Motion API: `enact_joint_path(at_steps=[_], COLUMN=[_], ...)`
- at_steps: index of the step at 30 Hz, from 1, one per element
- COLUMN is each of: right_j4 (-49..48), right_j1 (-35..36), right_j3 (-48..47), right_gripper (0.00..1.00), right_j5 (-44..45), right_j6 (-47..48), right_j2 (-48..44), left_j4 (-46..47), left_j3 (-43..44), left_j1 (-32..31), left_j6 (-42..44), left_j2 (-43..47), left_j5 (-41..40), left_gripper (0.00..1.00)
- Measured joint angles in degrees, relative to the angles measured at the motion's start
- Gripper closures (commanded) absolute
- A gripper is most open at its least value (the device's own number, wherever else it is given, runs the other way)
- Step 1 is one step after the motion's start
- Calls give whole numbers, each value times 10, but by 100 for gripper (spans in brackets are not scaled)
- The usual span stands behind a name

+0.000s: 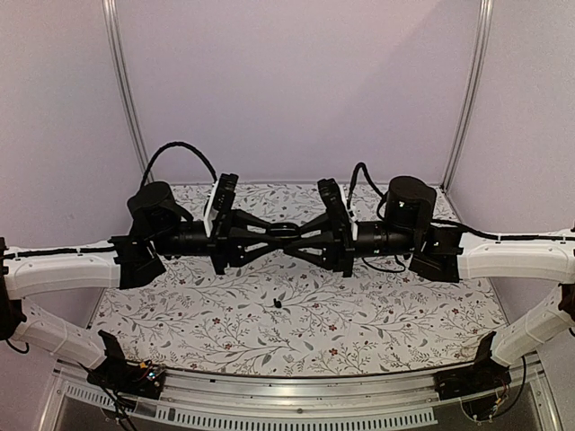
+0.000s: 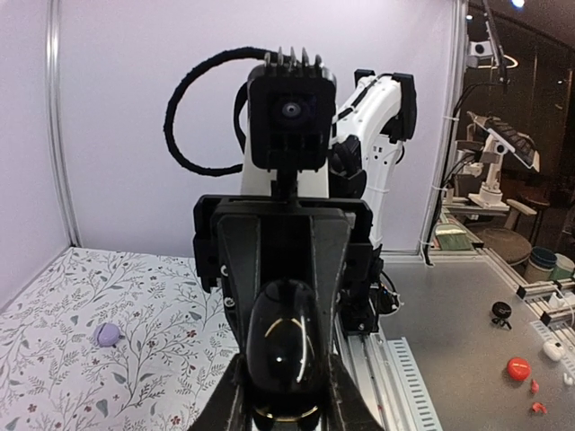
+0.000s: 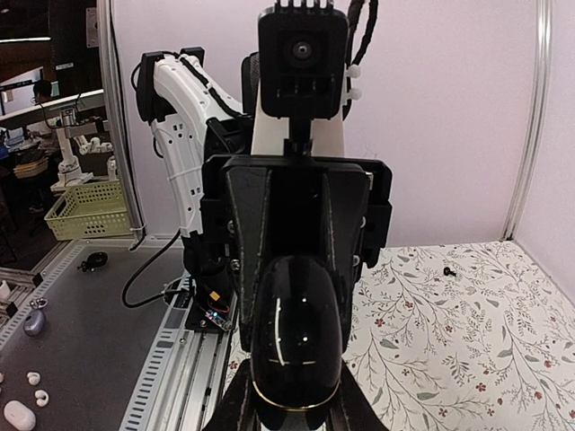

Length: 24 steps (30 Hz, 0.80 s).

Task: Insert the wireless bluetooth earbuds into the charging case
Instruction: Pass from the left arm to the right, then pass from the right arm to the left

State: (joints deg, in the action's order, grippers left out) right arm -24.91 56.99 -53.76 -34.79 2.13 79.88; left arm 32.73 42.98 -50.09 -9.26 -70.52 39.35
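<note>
A patterned cloth point(image 1: 377, 323) with leaf and flower sprigs covers the table inside pale lavender walls. Over it the left arm point(image 1: 54, 274) and the right arm point(image 1: 512, 256) reach in from their own sides and meet nose to nose above the middle of the cloth, forearms nearly level.

The left gripper point(image 1: 274, 235) and the right gripper point(image 1: 304, 235) point straight at each other, their fingertips meeting at one spot. Between them, lifted clear of the cloth, sits the charging case point(image 2: 286, 355) — a glossy black rounded shell with a thin gold line round its lower edge. In the left wrist view the left fingers point(image 2: 346, 409) flank its base and are opening. The right wrist view shows the case from the other side, with the right fingers point(image 3: 352, 409) drawn tight against the shell. So the right tool is pinching the case, while the left one opens at the other end. Whether its lid stands up or down I cannot tell.

On the cloth, well to the side of the case, lies a small lavender piece point(image 2: 108, 335). One earbud point(image 1: 278, 304) — a tiny black bean — rests on the cloth below the joined grippers, toward the near edge, touching nothing. A second small black piece like it also shows on the cloth.
</note>
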Motion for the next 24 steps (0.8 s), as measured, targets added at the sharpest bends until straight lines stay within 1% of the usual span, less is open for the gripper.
enact_joint_path(at_steps=[3, 4, 10, 13, 24], right_j4=[4, 7, 26, 36, 48], right_j1=[0, 0, 1, 1, 4], right_j3=[0, 0, -1, -1, -3], right_gripper=[100, 100, 100, 100, 100], right_j5=[5, 7, 19, 21, 10], right_j6=[0, 1, 7, 10, 17], right_j2=[0, 0, 0, 0, 0], left_j4=[-6, -10, -58, -76, -90], left_j3=[0, 0, 0, 0, 6], left_j1=[0, -1, -2, -2, -2], left_j6=[3, 4, 14, 18, 22], left_j2=[1, 2, 15, 19, 19], left_j5=[-6, -11, -46, -56, -31], left_gripper=[66, 64, 60, 56, 57])
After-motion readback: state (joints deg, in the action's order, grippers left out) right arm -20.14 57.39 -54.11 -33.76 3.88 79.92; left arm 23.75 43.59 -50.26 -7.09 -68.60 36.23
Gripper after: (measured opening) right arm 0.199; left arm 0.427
